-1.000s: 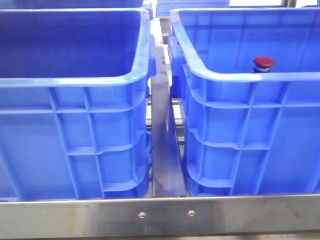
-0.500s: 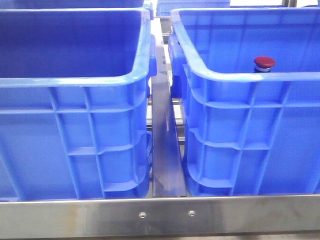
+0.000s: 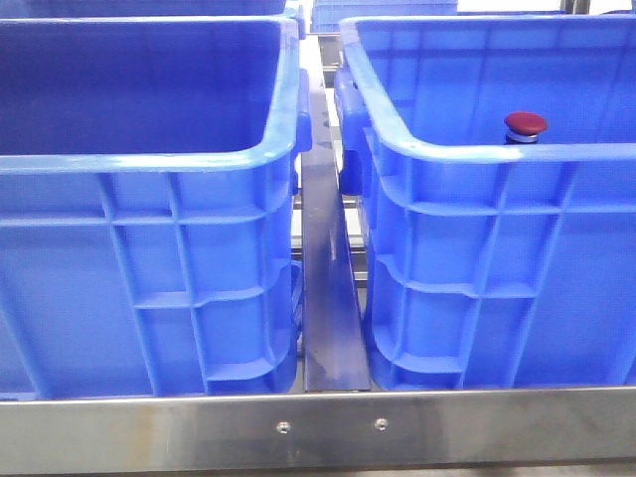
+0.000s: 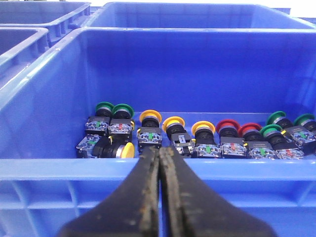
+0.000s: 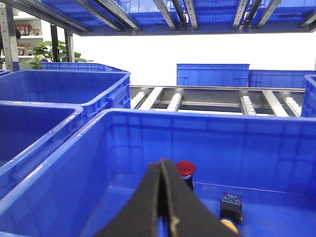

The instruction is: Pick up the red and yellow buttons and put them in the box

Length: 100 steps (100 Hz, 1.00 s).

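A dark-red domed button (image 3: 525, 124) stands upright inside the right blue box (image 3: 497, 152). In the right wrist view the red button (image 5: 185, 169) stands just beyond my right gripper (image 5: 162, 162), which is shut and empty above the box's floor (image 5: 128, 197). A yellow-capped button (image 5: 227, 224) lies on its side beside it. My left gripper (image 4: 159, 150) is shut and empty, outside the near rim of a blue crate (image 4: 74, 168) that holds a row of buttons. Neither gripper shows in the front view.
The crate in the left wrist view holds several yellow (image 4: 150, 117), red (image 4: 227, 126) and green (image 4: 104, 106) buttons along its floor. A second blue crate (image 3: 149, 159) stands left of the box, with a metal rail (image 3: 328, 278) between them. More crates stand behind.
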Available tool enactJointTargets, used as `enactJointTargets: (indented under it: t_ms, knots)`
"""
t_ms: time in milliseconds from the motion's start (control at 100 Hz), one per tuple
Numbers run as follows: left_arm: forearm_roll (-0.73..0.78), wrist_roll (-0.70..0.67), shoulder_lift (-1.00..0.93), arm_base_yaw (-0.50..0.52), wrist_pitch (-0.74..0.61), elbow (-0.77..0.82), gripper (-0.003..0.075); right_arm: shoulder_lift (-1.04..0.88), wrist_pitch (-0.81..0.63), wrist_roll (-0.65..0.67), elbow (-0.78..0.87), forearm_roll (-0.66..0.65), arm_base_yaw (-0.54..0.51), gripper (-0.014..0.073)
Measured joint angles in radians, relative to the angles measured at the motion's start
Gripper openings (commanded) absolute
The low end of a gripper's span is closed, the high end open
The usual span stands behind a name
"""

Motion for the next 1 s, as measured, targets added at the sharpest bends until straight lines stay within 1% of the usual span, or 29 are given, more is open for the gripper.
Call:
enactJointTargets:
  t_ms: [200,320,390,470,560,610,630,730,750,800,850,890,1000]
  knots:
    - [0.000,0.000,0.000,0.000,0.002,0.000,-0.0020,0.000,0.000,0.000,0.000,0.000,0.000,-0.0069]
    - [0.000,0.000,0.000,0.000,0.002,0.000,-0.0020,0.000,-0.033,0.000,0.000,-0.005,0.000,-0.0069]
    - [0.000,0.000,0.000,0.000,0.002,0.000,-0.0020,0.000,-0.069,0.000,0.000,-0.045,0.000,-0.0069]
    - [0.000,0.000,0.000,0.000,0.002,0.000,-0.0020,0.000,-0.115,0.039,0.001,-0.155,0.000,-0.0069]
    - [0.000,0.000,0.000,0.000,0.002,0.000,-0.0020,0.000,-0.155,0.187,0.006,-0.312,0.002,-0.0069]
    - [0.000,0.000,0.000,0.000,0.002,0.000,-0.0020,0.000,-0.170,0.303,0.018,-0.450,0.002,-0.0069]
    - [0.000,0.000,0.000,0.000,0.002,0.000,-0.0020,0.000,-0.176,0.357,0.021,-0.487,0.002,-0.0069]
    - [0.000,0.000,0.000,0.000,0.002,0.000,-0.0020,0.000,-0.184,0.657,0.058,-0.767,0.002,-0.0069]
    - [0.000,0.000,0.000,0.000,0.002,0.000,-0.0020,0.000,-0.184,0.696,0.068,-0.820,0.002,-0.0069]
    - [0.000,0.000,0.000,0.000,0.002,0.000,-0.0020,0.000,-0.184,0.837,0.093,-0.926,0.002,-0.0069]
    - [0.000,0.000,0.000,0.000,0.002,0.000,-0.0020,0.000,-0.184,0.922,0.119,-1.011,0.002,-0.0069]
    - [0.000,0.000,0.000,0.000,0.002,0.000,-0.0020,0.000,-0.187,0.957,0.141,-1.059,0.002,-0.0069]
    - [0.000,0.000,0.000,0.000,0.002,0.000,-0.0020,0.000,-0.205,1.007,0.203,-1.107,0.002,-0.0069]
